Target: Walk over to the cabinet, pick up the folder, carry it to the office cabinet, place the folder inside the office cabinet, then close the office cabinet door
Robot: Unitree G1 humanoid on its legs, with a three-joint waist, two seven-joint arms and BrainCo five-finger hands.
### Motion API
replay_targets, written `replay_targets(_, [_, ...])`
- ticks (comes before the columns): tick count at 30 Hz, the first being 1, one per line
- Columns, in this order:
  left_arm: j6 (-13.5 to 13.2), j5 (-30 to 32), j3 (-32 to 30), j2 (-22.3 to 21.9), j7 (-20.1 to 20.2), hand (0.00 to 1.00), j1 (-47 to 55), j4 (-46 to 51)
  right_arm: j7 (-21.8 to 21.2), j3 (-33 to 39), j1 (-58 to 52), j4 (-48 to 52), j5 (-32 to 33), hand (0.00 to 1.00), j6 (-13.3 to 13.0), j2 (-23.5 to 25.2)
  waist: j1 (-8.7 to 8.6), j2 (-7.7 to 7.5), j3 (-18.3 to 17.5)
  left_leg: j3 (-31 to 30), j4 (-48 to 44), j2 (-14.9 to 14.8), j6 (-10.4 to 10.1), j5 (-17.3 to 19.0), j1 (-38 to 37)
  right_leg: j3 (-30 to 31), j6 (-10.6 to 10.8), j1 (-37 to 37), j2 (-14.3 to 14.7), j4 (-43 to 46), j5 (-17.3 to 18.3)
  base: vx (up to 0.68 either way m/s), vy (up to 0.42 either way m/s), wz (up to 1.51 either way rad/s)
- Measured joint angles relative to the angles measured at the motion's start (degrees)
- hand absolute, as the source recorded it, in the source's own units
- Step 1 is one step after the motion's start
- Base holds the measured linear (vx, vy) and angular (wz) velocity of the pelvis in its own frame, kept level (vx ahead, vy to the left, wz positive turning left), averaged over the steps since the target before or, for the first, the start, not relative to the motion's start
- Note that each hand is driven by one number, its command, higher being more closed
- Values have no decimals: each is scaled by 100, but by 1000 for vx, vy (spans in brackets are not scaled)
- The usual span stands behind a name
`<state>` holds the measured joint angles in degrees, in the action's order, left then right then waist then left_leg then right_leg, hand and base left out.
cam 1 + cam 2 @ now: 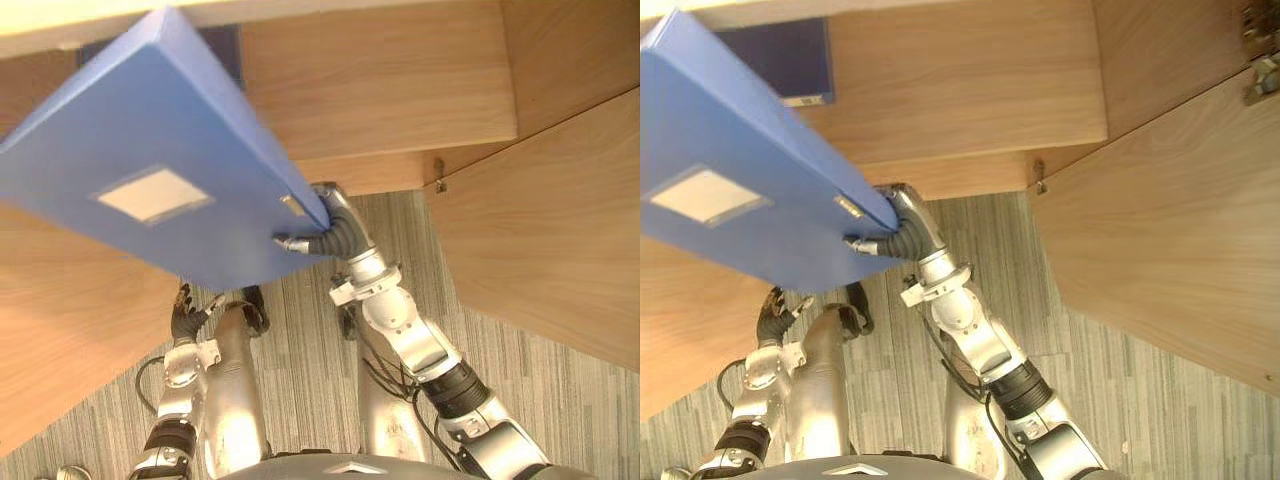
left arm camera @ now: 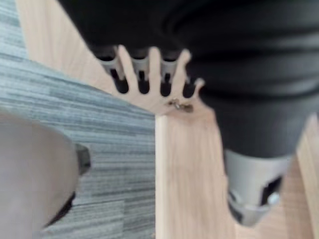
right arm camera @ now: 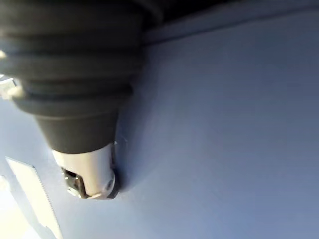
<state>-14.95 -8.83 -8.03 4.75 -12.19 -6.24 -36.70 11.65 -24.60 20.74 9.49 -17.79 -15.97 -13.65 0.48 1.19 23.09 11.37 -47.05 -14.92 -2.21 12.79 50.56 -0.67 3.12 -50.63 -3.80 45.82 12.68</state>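
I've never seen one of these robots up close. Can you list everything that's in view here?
Blue folder: one, blue with a white label, held tilted at the cabinet's opening.
Dark flat item: one, navy, possibly another folder, inside the cabinet behind the blue one.
Cabinet: one, light wood, standing open ahead.
Right door: one, light wood, swung open on the right.
Left door: one, light wood, swung open on the left.
Carpet: grey, striped, underfoot.
Right hand: one, silver and dark, clamped on the blue folder's lower corner.
Left hand: one, silver and dark, fingers relaxed, hanging low beside the left door.
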Motion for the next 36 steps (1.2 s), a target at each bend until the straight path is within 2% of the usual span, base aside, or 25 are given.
replay_targets(6, [-42,-235,-11,-93,-11,0,-309,1046,-128,310,169,150,828,100,-5,51,135,9,325,-186,-470,2,-8,83,698,-41,-27,-666,-57,609,208,-30,-37,11])
replay_targets(10, [-93,-236,-91,-238,-35,0,-312,1472,42,1110,263,135,1396,100,-5,331,227,14,525,-308,-728,8,-31,114,1072,-129,-71,-1000,-105,988,367,-8,-56,13])
replay_targets(14, [-97,-235,-92,-299,-126,0,-307,1645,231,1614,292,76,1815,100,-5,387,269,7,545,-367,-858,5,-70,138,1280,-166,-111,-1214,-122,1194,463,0,-65,7])
replay_targets(18, [-119,-235,-89,-321,-133,0,-330,1898,225,1961,325,28,2640,100,-17,421,259,7,545,-419,-958,-12,-88,148,1453,-193,-136,-1379,-112,1324,521,-2,-52,2])
replay_targets(25, [-119,-356,-88,-315,-133,0,-425,2038,212,2555,884,-674,4228,100,-115,472,264,7,544,-522,-1005,-16,-111,155,1551,-277,-153,-1408,-109,1370,548,-9,-14,2])
replay_targets(36, [-111,-683,-86,-259,-175,0,-859,2039,387,2818,2760,-2119,5920,100,-125,327,257,2,539,-648,-1267,-17,-101,129,1936,-323,-166,-1739,-128,1647,556,-19,-5,2])
